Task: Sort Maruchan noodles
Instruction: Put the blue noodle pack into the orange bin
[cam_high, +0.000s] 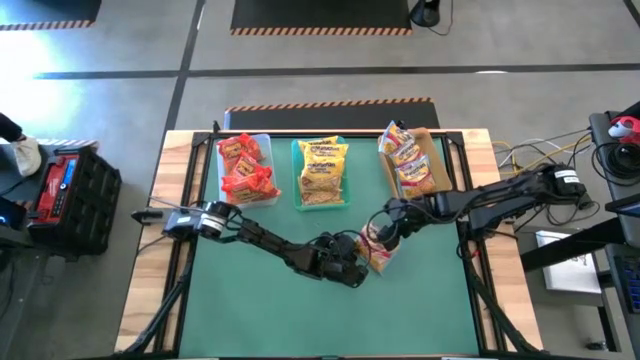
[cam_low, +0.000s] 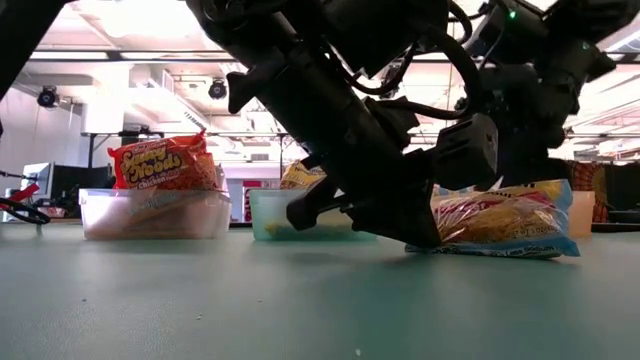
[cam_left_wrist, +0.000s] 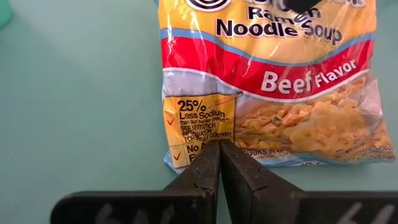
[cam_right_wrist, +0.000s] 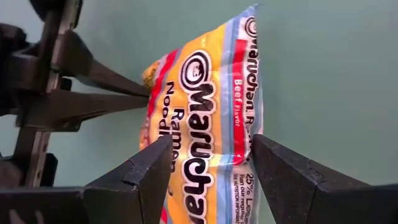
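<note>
Left wrist view: the left gripper (cam_left_wrist: 220, 163) clenches the edge of a Beef Flavor Maruchan packet (cam_left_wrist: 273, 87) mid-mat, apparently steadying it while the right gripper (cam_right_wrist: 211, 163) straddles it with fingers spread, gripping nothing. Three bins (cam_high: 322, 196) of sorted noodles stand beyond; nothing blocks them.

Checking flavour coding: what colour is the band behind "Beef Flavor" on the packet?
Red, with white lettering, on the Maruchan packet; the left wrist view shows it best.
</note>
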